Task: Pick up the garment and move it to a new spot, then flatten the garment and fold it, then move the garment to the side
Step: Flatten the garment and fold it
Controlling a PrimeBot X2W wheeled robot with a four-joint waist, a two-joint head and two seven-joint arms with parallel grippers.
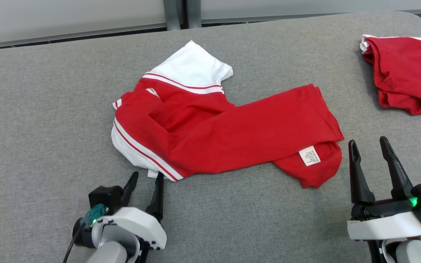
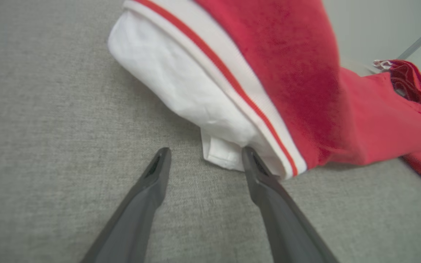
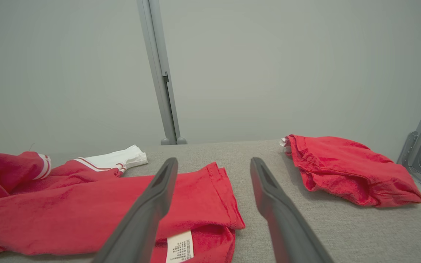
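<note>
The garment [image 1: 225, 128] is a crumpled red shirt with white sleeves and red-striped trim, lying mid-table with a white label near its right end. My left gripper [image 1: 147, 177] is open just in front of the garment's near-left white corner; in the left wrist view its fingers [image 2: 159, 171] straddle bare table, the right one touching the white hem of the garment [image 2: 217, 109]. My right gripper [image 1: 370, 143] is open, held above the table just right of the garment's label end. In the right wrist view the garment [image 3: 86, 208] lies below and left of the open gripper [image 3: 213, 162].
A second red garment [image 1: 406, 76] lies bunched at the table's far right edge, also seen as a red heap [image 3: 349, 168]. The grey padded table [image 1: 49, 128] has free room on the left and along the front. Metal posts [image 1: 177, 12] stand behind the table.
</note>
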